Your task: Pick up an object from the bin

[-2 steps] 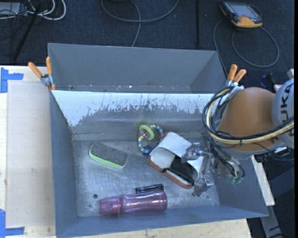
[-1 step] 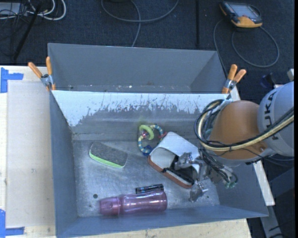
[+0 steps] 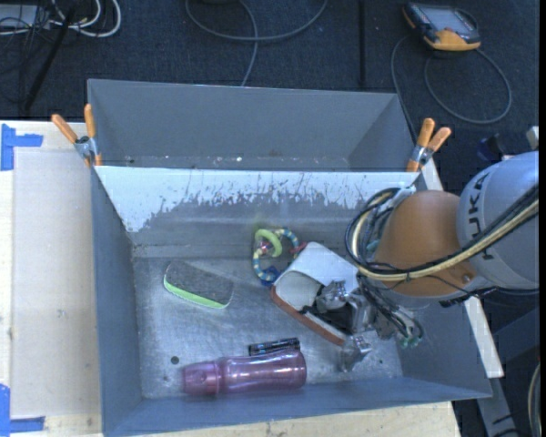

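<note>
White cup [image 3: 311, 269], tipped on its side, lies right of centre in the grey metal bin [image 3: 114, 289], with a flat reddish-brown piece [image 3: 302, 317] along its near edge. I see my claw [image 3: 350, 337] low in the bin, just beside the cup on its right, and I cannot tell whether it is open or closed. A ring toy of coloured beads [image 3: 275, 247] sits just beside the cup's far-left side. A purple plastic bottle [image 3: 246, 374] and a small black bar [image 3: 273, 345] lie near the front wall, and a green-edged grey sponge [image 3: 198, 286] lies well to the left.

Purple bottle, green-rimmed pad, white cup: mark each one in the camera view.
Purple bottle [image 3: 255, 372]: camera view, middle of its body.
Green-rimmed pad [image 3: 200, 285]: camera view, its grey top face.
White cup [image 3: 320, 264]: camera view, its white side wall.
</note>
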Tool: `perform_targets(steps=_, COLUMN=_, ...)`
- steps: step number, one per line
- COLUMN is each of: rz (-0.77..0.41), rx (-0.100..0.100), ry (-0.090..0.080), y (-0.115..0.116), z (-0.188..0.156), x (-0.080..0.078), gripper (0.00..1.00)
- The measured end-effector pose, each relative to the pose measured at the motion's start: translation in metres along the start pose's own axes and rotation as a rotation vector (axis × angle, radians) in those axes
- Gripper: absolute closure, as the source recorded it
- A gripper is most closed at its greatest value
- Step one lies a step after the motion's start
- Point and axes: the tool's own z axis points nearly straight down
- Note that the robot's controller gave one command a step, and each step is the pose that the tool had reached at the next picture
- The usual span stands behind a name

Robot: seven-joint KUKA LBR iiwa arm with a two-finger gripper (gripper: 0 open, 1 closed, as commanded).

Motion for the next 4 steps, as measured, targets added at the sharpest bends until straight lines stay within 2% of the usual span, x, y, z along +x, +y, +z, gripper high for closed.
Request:
perform_targets(steps=1, rz=0.093, rx=0.001, ry=-0.010, y=0.008, z=-0.002, x=0.014, gripper=0.00)
perform_targets(steps=2, rz=0.158, rx=0.002, ry=-0.002, y=0.034, z=-0.003, x=0.020, gripper=0.00)
perform_targets(steps=3, rz=0.192, rx=-0.004, ry=0.003, y=0.039, z=-0.004, x=0.021, gripper=0.00)
perform_targets(steps=4, rz=0.356, rx=-0.002, ry=0.011, y=0.085, z=-0.002, x=0.006, gripper=1.00)
